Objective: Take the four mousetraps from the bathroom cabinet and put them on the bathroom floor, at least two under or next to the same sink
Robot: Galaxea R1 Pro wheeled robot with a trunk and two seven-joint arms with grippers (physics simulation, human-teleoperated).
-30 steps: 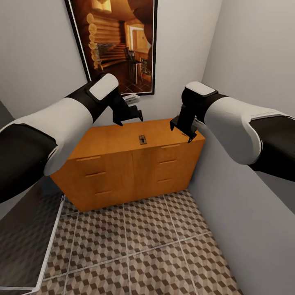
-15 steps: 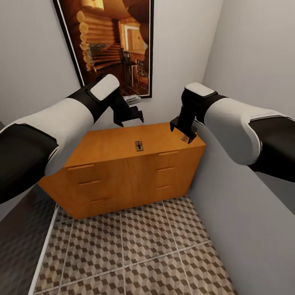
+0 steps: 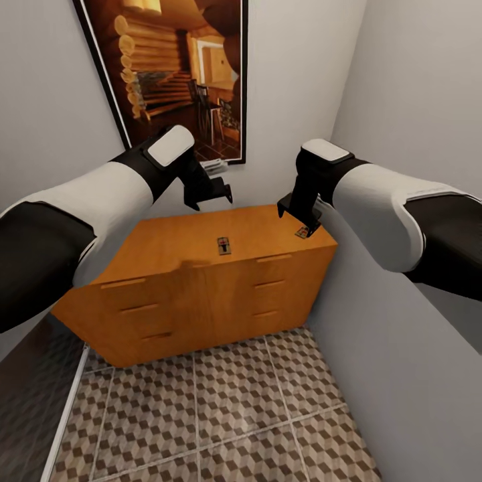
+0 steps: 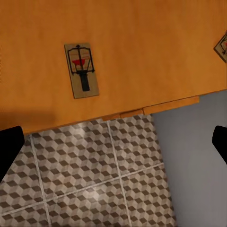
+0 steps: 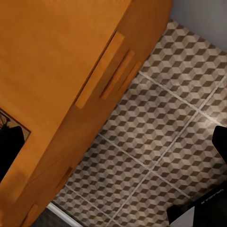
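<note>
view: camera turns, cabinet (image 3: 201, 268) sits lower-left now | trap (image 3: 223, 246) on top | left gripper (image 3: 213, 189), right gripper (image 3: 298, 215): both wide open, empty

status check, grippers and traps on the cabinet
Left gripper and right gripper open, empty, above cabinet. Two mousetraps on top: centre, right corner. Nothing in the way.

Mousetrap (image 4: 82, 70) lies flat on the orange-brown cabinet top (image 4: 142, 42), red spot visible. Second mousetrap (image 4: 222, 47) cut off at frame edge. Below: cube-patterned floor tiles (image 4: 85, 165), grey wall (image 4: 189, 161). Dark fingertips (image 4: 9, 149) spread wide.
</note>
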